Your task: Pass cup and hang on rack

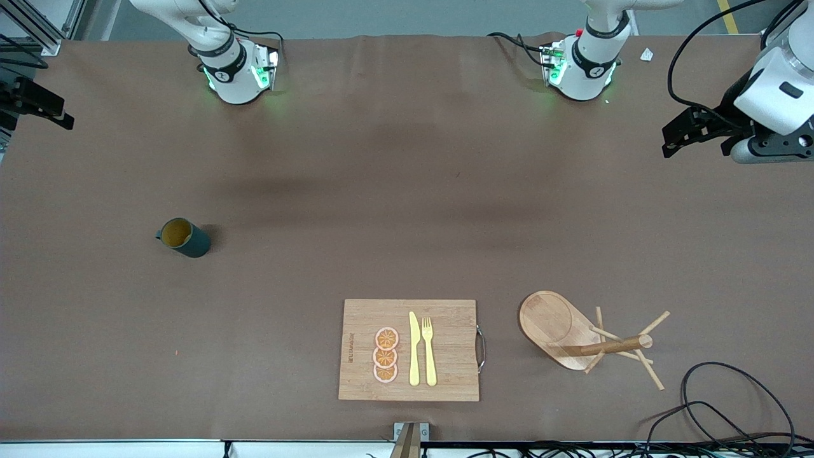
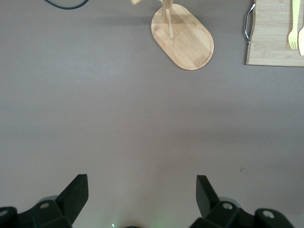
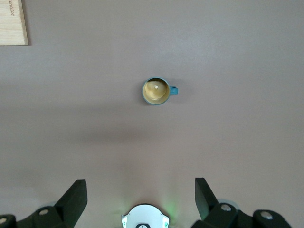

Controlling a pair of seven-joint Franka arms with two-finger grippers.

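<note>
Both of my grippers stood fully open and held nothing.

Front view: my left gripper (image 1: pixel 690 133) hung over the worktop (image 1: pixel 407 191) at the left arm's end, near that arm's base. My right gripper (image 1: pixel 38 105) showed at the edge of this view, at the right arm's end of the worktop. The cup (image 1: pixel 184 237) sat upright on the worktop toward the right arm's end, mustard interior visible, well apart from every other item. The rack (image 1: pixel 572 334) sat toward the left arm's end, nearer to the front camera than the cup, with its post and pegs rising from the oval base. A cutting board (image 1: pixel 410 350) lay beside the rack, between it and the cup's end of the worktop. On the board lay three orange slices (image 1: pixel 386 355), a yellow knife (image 1: pixel 414 348) and a yellow fork (image 1: pixel 430 351). Black cables (image 1: pixel 718 407) lay near the rack.

Left wrist view: my left gripper (image 2: pixel 141 194) showed two dark fingers (image 2: pixel 76 194) spread wide over bare worktop. The rack's base (image 2: pixel 187 42) and the board's metal handle (image 2: pixel 247 23) were visible well apart from the fingers.

Right wrist view: my right gripper (image 3: pixel 140 197) was likewise spread wide. The cup (image 3: pixel 156 91) stood well apart from it, handle to one side.
</note>
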